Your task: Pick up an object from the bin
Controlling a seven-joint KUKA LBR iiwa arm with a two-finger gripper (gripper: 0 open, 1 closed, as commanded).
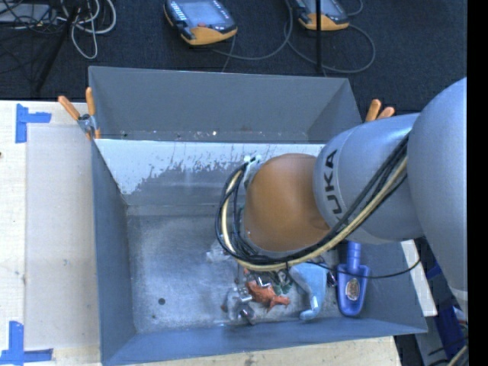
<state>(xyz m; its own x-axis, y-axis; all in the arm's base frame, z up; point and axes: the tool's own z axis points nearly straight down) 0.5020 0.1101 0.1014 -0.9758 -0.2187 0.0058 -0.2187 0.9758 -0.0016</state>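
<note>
The dark floor (pixel 252 52) of the room lies beyond the orange cover (pixel 278 200), at the far side, with loose cables on it. The grey arm (pixel 427 174) comes in from the right of the orange cover and carries the cover on its wrist. The grey metal bin (pixel 152 280) lies below and around the cover. Its bottom is scratched and dull, and the sloped wall behind the cover has many whitish scuff marks. To the left of the cover the bottom is bare metal.

Black and yellow cables (pixel 229 212) loop around the left edge of the cover. Two handheld control units (pixel 200 15) with orange edges lie on the floor far behind the cover.

Just below and right of the cover lies a dark blue handle-like thing (pixel 351 284) with a label. Beside it, nearer the cover, is a light blue piece (pixel 309 277). Directly under the cover is a small orange-red thing (pixel 268 296), and a shiny metal piece (pixel 240 309) lies just left of it.

The pincer (pixel 258 287) is low under the cover, over the orange-red thing. It is mostly hidden, so I cannot tell if it is spread or pressed together.
</note>
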